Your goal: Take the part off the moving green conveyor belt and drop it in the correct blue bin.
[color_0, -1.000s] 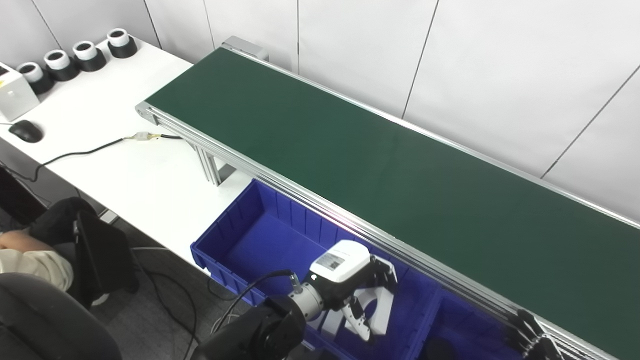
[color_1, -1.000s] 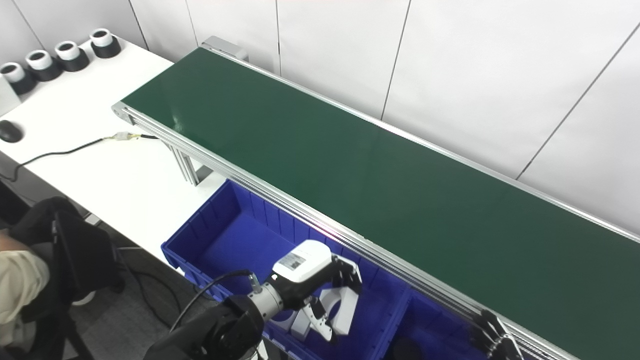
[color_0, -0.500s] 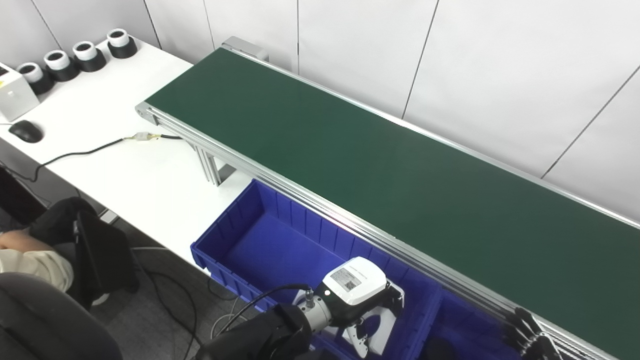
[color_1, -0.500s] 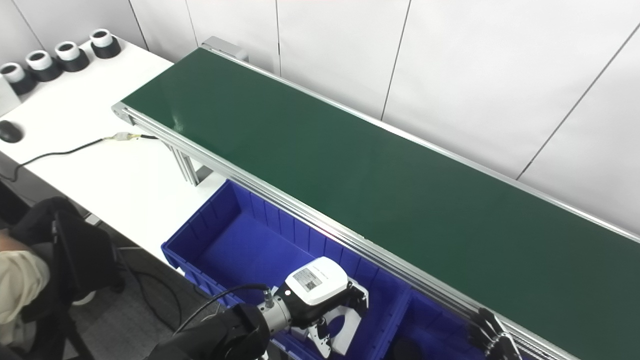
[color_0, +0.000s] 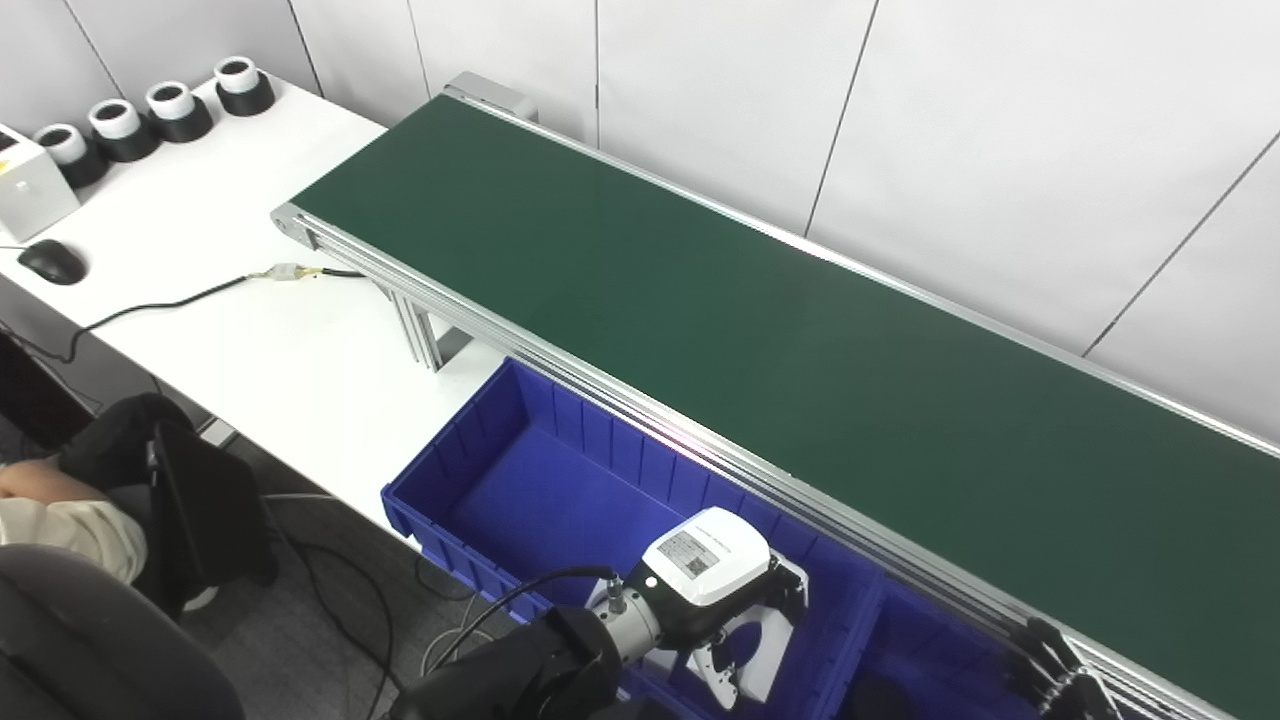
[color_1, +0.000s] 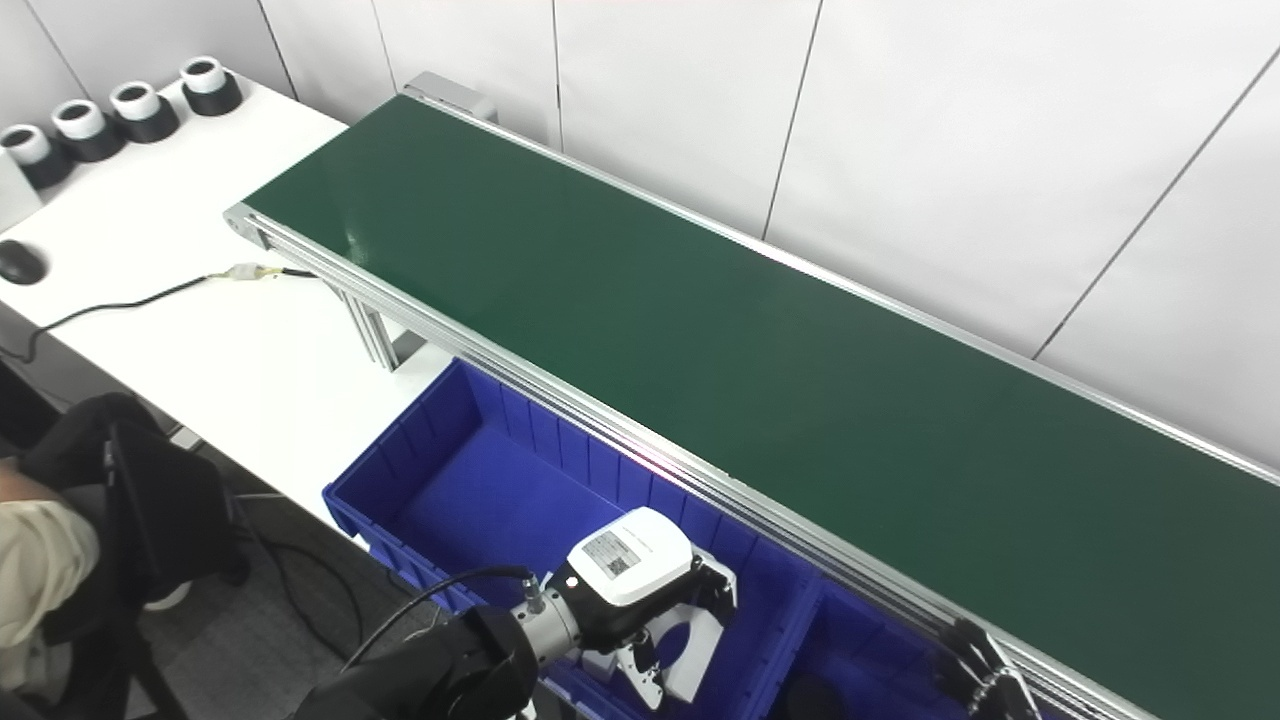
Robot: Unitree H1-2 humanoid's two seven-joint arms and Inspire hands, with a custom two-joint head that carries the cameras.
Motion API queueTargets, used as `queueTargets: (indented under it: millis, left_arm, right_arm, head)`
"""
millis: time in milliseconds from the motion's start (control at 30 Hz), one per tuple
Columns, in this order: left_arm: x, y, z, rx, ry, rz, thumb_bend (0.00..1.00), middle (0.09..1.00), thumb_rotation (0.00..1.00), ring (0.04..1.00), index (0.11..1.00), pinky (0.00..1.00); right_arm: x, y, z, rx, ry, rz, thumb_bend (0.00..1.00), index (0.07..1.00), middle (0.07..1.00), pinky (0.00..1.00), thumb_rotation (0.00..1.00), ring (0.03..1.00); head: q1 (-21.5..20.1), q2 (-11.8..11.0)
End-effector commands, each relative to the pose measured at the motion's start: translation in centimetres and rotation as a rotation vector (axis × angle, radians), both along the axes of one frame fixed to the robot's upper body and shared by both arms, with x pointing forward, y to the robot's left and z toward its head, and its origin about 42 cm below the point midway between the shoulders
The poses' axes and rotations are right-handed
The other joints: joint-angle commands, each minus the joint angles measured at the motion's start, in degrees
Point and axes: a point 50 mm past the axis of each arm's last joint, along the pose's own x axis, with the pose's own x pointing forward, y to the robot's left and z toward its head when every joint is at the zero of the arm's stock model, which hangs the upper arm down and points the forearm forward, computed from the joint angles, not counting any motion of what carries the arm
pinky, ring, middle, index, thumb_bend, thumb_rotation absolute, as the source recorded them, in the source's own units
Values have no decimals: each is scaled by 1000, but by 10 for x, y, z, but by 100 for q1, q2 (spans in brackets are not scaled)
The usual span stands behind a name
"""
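Note:
My left hand [color_0: 712, 580], black with a white back plate, hangs low inside the right end of the large blue bin [color_0: 520, 470]. Its fingers are curled around a white part with a round hole [color_0: 768, 648], also seen in the right eye view [color_1: 694, 652]. I cannot tell whether the part touches the bin floor. The green conveyor belt [color_0: 760, 330] runs diagonally and carries no part. Only the dark fingertips of my right hand [color_0: 1052, 672] show at the bottom right, apart and empty, beside the belt's near rail.
A second blue bin [color_0: 925, 655] adjoins the first on the right. A white table [color_0: 250, 340] holds a cable, a mouse [color_0: 50, 262], a white box and several black-and-white cups [color_0: 170, 105]. A seated person and a chair are at the lower left.
Over the last second my left hand moved right and down, deeper into the blue bin, with the white part. In the last half second it barely moved. My right hand stayed put.

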Motion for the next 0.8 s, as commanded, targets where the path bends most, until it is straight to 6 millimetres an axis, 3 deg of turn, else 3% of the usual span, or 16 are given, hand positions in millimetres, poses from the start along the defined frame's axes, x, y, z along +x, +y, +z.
queueTargets:
  millis: [0, 100, 133, 167, 200, 333, 633, 700, 767]
  left_arm:
    - [5, 0, 7, -26, -56, 0, 523, 505, 0, 469, 473, 449]
    - [5, 1, 7, -12, -52, -7, 523, 589, 45, 556, 488, 512]
    - [5, 2, 7, -2, -49, -12, 806, 643, 120, 607, 580, 553]
    - [5, 2, 8, 13, -40, -17, 876, 670, 155, 632, 615, 573]
    - [4, 2, 8, 21, -32, -22, 961, 775, 279, 745, 719, 689]
    - [3, 4, 8, 24, -23, -41, 1000, 882, 392, 867, 816, 823]
    - [1, 4, 9, 11, -33, -57, 1000, 872, 383, 861, 834, 841]
    - [1, 4, 9, -22, -23, -49, 1000, 866, 381, 856, 831, 840]
    - [1, 3, 10, -89, -16, -43, 1000, 862, 389, 849, 828, 834]
  right_arm:
    - [6, -1, 9, -6, -35, 1, 935, 844, 820, 749, 936, 785]
    - [5, -1, 9, -1, -37, 2, 938, 847, 823, 747, 936, 786]
    - [5, 0, 9, 0, -37, 1, 939, 847, 821, 745, 934, 783]
    - [5, 0, 9, -2, -36, 1, 938, 847, 820, 745, 933, 782]
    - [5, 0, 9, -5, -36, 1, 938, 847, 820, 747, 937, 782]
    - [6, 0, 9, -3, -37, -1, 941, 845, 817, 745, 934, 781]
    - [6, -1, 8, -9, -33, 1, 937, 845, 815, 736, 935, 778]
    - [6, 0, 8, -5, -31, 0, 938, 844, 814, 735, 932, 779]
    - [5, 1, 6, 0, -24, -4, 938, 842, 814, 734, 925, 779]
  head:
    - [-8, -1]
    - [2, -10]
    - [-10, -10]
    - [-14, -9]
    - [-19, -8]
    - [-21, -16]
    - [-78, -18]
    - [-159, -8]
    - [-507, -1]
